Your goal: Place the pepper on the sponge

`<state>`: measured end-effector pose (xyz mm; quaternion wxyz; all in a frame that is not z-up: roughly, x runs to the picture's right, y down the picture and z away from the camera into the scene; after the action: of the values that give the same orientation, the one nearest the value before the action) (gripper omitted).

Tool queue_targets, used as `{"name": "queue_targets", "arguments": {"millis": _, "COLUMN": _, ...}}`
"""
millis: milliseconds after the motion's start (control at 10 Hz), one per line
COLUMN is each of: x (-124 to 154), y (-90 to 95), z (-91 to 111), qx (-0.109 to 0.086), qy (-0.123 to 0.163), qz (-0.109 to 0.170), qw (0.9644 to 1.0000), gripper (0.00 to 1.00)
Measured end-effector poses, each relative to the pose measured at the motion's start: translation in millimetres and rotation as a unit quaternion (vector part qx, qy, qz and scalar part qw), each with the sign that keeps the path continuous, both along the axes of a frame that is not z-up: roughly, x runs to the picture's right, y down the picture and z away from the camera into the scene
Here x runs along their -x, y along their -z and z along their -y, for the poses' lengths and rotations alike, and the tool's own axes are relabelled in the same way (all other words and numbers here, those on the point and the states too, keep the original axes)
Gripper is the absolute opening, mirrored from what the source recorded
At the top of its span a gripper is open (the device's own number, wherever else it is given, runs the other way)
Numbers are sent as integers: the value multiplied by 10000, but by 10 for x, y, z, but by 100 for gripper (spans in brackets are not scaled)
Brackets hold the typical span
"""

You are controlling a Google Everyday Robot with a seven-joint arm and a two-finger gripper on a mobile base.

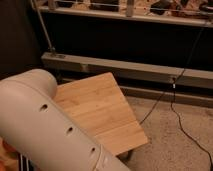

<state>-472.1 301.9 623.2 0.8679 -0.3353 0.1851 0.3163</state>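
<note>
- camera view: arm link (45,125) fills 7 o'clock and blocks much of the wooden table (102,110).
- gripper out of frame; jaw state: cannot tell.
- pepper, sponge: neither visible, maybe behind the arm or off frame; progress not judgeable.
- around: metal rail (130,70) at 12 o'clock, cable (180,125) on floor at 3 o'clock.
</note>
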Motion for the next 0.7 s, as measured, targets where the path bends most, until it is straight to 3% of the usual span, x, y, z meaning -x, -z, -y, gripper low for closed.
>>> {"name": "queue_targets", "arguments": {"millis": 300, "x": -251, "y": 50, "z": 209, "qx": -4, "qy": -36, "qz": -77, "qw": 10000, "gripper": 19}}
{"name": "queue_targets", "arguments": {"millis": 700, "x": -569, "y": -25, "z": 252, "qx": 32, "qy": -157, "qz": -254, "qw": 9995, "gripper": 19}}
